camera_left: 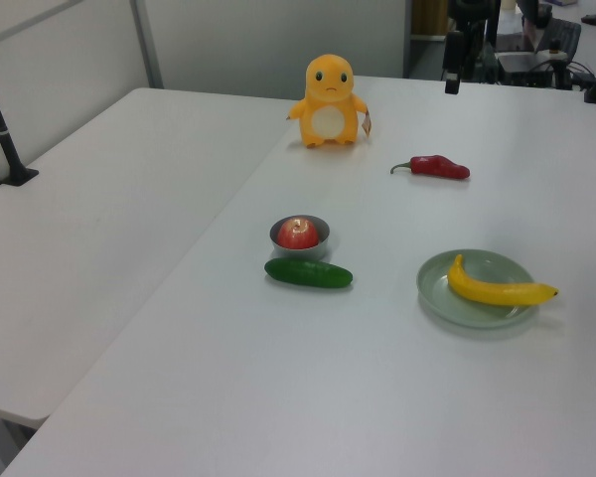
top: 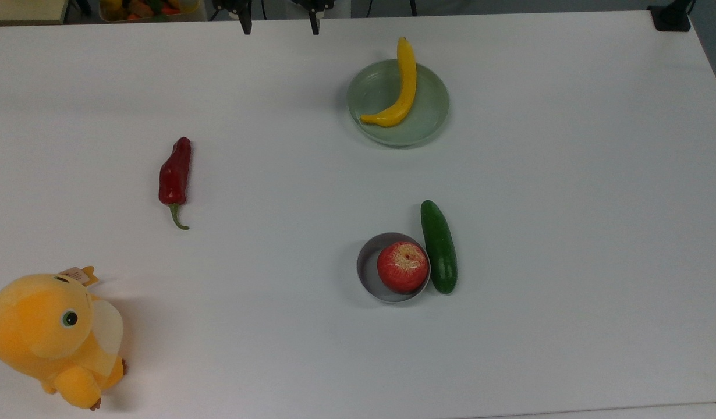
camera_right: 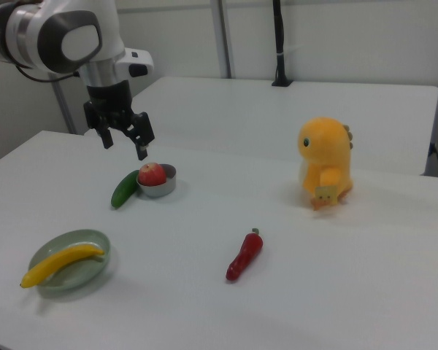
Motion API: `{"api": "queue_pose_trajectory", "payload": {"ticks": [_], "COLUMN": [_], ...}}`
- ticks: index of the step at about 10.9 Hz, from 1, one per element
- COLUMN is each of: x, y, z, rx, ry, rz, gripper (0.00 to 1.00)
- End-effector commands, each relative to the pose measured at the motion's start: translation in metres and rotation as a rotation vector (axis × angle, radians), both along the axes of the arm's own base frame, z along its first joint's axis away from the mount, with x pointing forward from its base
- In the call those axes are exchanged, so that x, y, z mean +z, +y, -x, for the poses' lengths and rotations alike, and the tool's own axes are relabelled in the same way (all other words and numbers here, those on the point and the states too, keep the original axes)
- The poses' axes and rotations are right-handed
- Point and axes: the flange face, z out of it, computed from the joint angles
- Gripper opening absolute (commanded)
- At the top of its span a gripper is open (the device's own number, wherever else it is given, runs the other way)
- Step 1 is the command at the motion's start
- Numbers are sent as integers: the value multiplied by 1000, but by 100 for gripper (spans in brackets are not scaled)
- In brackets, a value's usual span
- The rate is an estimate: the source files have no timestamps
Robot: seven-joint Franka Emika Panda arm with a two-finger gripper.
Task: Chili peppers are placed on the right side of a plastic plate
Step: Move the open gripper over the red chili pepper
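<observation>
The white worktop (top: 567, 233) has broad bare stretches: everything between the chili pepper (top: 175, 177) and the plastic plate (top: 431, 125), and the whole of the top view's right side, lies open. The hand (camera_right: 123, 141) hangs in the air, fingers spread wide and holding nothing; in the top view its two dark fingertips (top: 245, 23) show at the worktop's far edge.

The chili is dark red, glossy and wrinkled, with a thin curved green stem. It lies flat on the top view's left half, well apart from the pale green plate, which sits near the far edge.

A yellow banana (top: 400, 87) lies across the plate, one end overhanging the rim. Nearer the worktop's middle, a grey bowl (top: 367, 267) holds a red apple (top: 402, 266), with a dark green cucumber (top: 439, 246) touching the bowl. An orange plush toy (top: 52, 337) stands at the top view's lower left corner.
</observation>
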Motion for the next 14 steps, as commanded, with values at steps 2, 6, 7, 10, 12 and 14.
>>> {"api": "queue_pose_trajectory", "payload": {"ticks": [2,6,7,10,12,14], "x": [-40,-83,-96,-144,-171,-195], "y": [-36,-83,-91,-113,-130,-140], "z": [-18,-35,-43,-63,-72,-77], "rx": [107,95,85,54,30,18], "ry": [-40,-31,-40,-50,-60,-57], "rz": [53,88,103,120,130,136], "gripper": [100,100,100,100,100,100]}}
